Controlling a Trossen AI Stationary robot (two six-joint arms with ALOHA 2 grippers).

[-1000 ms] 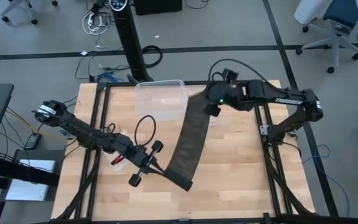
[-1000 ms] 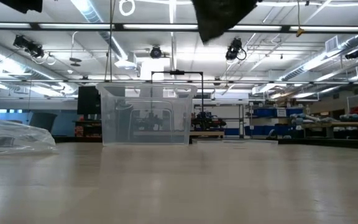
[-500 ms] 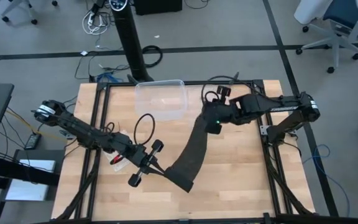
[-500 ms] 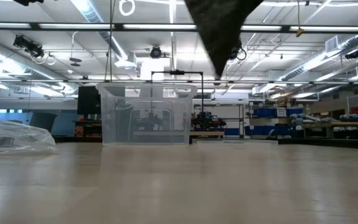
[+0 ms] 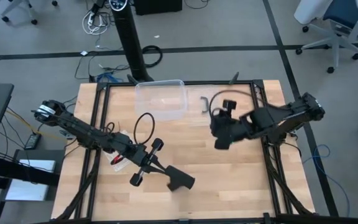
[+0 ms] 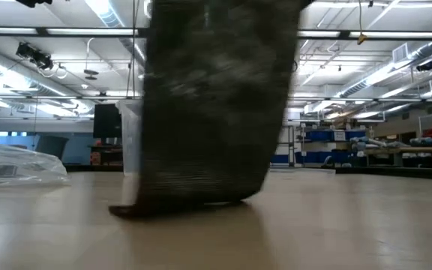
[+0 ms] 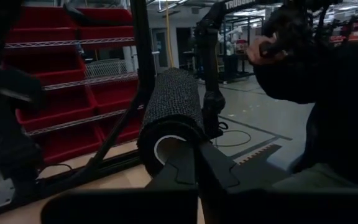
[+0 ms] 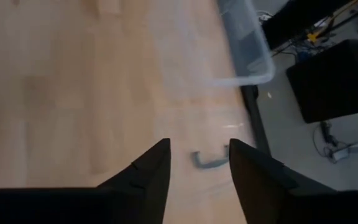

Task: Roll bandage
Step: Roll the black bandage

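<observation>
Bandage (image 5: pixel 180 179) pinched in left hand (image 5: pixel 157 165), right hand (image 5: pixel 221 138) apart

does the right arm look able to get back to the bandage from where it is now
Probably yes. The right end effector is open and empty, and only bare table lies between it and the bandage, which the left end effector holds at one end.

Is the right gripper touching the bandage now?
Apart. In the right wrist view the right gripper is open with only bare table between its fingers; the high view shows the bandage hanging from the left gripper, a short way off.
</observation>
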